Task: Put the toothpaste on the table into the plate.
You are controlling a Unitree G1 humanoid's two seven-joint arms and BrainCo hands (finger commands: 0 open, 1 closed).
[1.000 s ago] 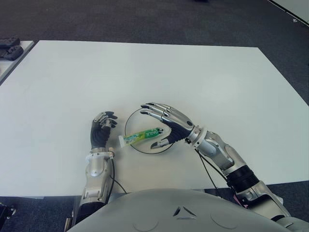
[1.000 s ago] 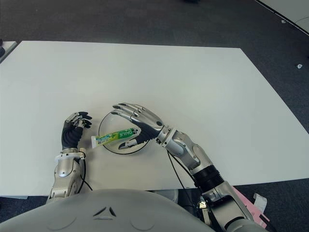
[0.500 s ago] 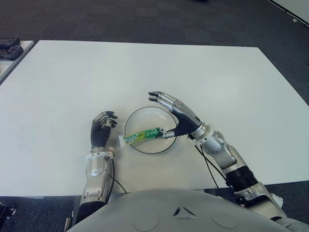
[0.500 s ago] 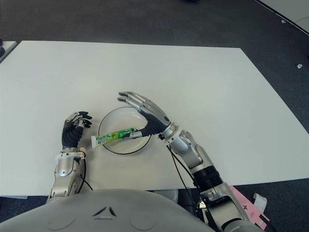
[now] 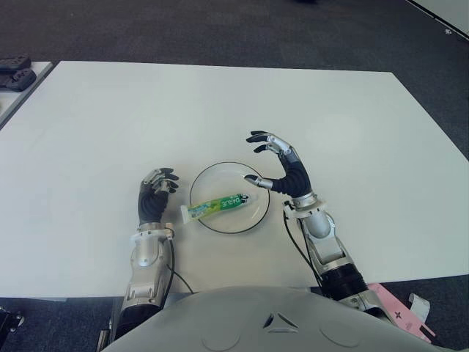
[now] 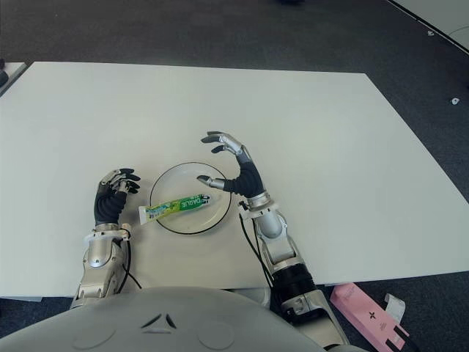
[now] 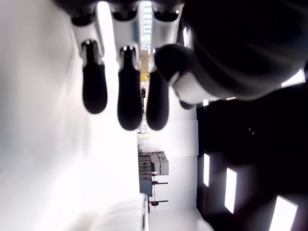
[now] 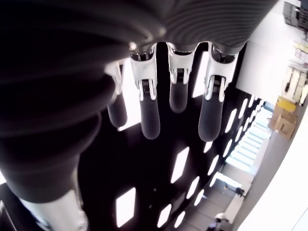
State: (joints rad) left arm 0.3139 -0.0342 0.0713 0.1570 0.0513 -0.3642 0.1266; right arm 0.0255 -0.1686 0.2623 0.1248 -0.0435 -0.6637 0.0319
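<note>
One toothpaste (image 5: 215, 207) tube lay across the plate (image 5: 253, 217), most of its length inside the dish, while its white crimped tail end stuck out over the rim nearest the left robot hand (image 5: 154, 196) and showed above the table (image 5: 308, 110). The right robot hand (image 5: 282, 167) was raised just beside the plate's far-right rim, fingers spread and lightly arched, thumb pointing toward the dish, gripping nothing; its wrist view showed the fingers extended with nothing between them. The left robot hand showed just beside the plate on the robot's left, its fingers curled in and empty, close to the tube's tail but apparently not touching it.

Judging from its look, the tube was light and soft-bodied, a laminated skin that would dent under a firm pinch and could slide on a smooth plate. The cap end and shoulder seemed the stiffest part, so a grip there would give the surest control; the flat crimped tail beyond the rim would be thin and awkward to grip. If the overhanging end needed nudging fully inside, a gentle push on the tail along the tube's length looked safer than lifting, since the shallow plate might skid on the table.
</note>
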